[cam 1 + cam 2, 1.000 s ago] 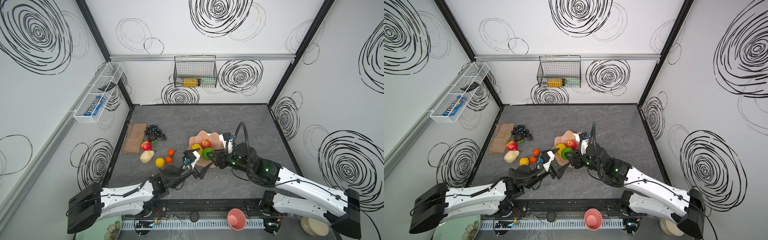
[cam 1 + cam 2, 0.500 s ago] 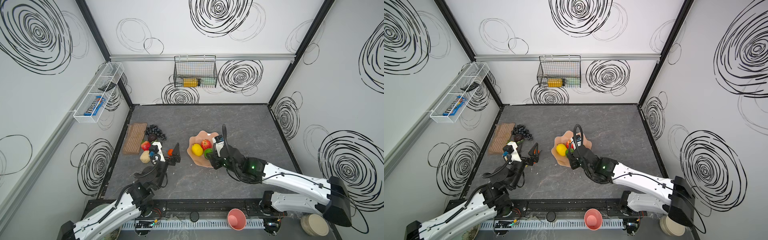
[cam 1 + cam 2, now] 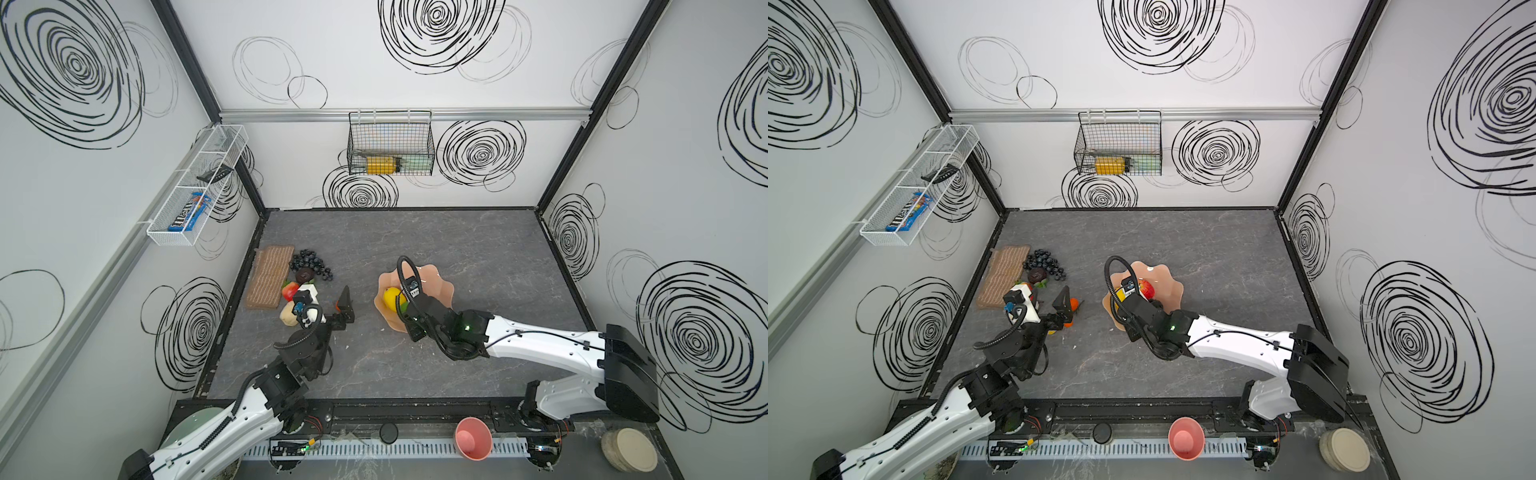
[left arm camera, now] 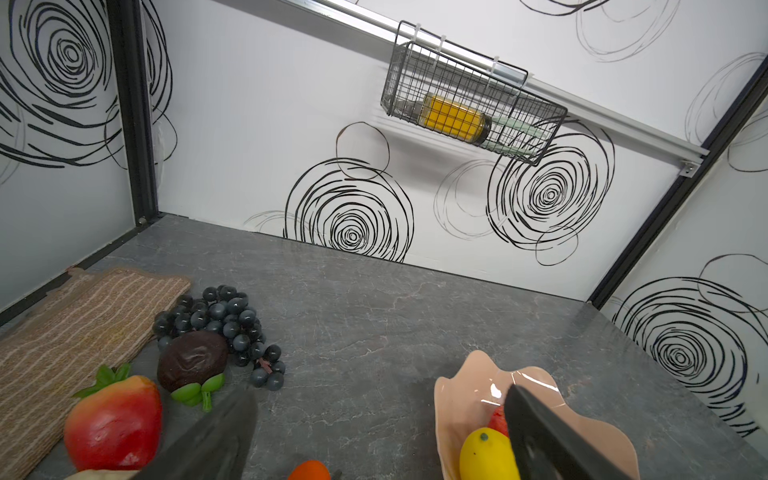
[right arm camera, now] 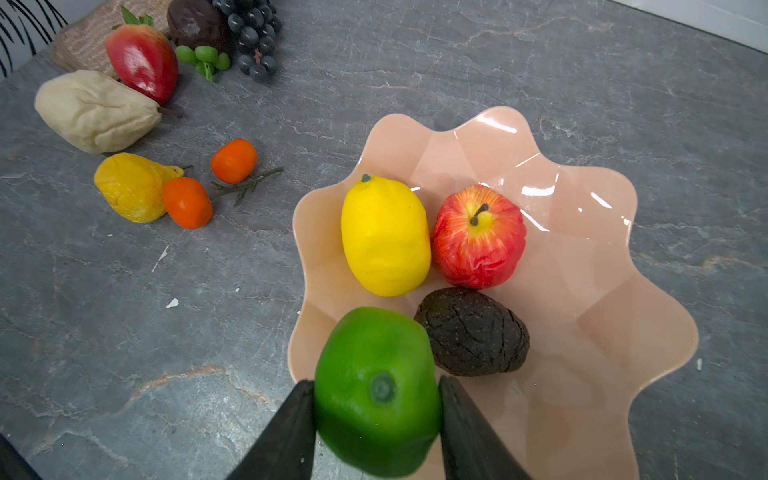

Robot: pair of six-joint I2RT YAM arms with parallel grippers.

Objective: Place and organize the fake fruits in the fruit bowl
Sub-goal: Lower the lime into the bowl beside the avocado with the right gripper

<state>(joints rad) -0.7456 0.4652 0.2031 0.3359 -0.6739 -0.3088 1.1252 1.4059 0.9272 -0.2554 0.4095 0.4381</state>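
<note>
Fruit bowl [image 5: 582, 291], peach-pink with a wavy rim, sits on the grey table [image 5: 124, 332] near its middle in both top views. Inside it a yellow lemon [image 5: 384, 237] and a red apple [image 5: 478, 237] lie side by side and touching, with a dark avocado [image 5: 471, 330] just beside them. At the bowl's edge next to the avocado is a green lime [image 5: 365, 345]. The right gripper [image 5: 376, 384] is clamped on it, one black finger pressed to each side. The lime hangs above the bowl

Well apart from the bowl, the other fruits lie loose on the table: two small oranges [image 5: 233, 160] beside a crumpled yellow fruit [image 5: 129, 187], then a beige pear [image 5: 97, 110], a strawberry [image 5: 141, 62], a dark brown fruit [image 5: 195, 25] and a black grape bunch [image 5: 253, 29] by a woven mat [image 4: 75, 324]. The left gripper [image 4: 378, 395] is over this group with its fingers spread wide and nothing held
</note>
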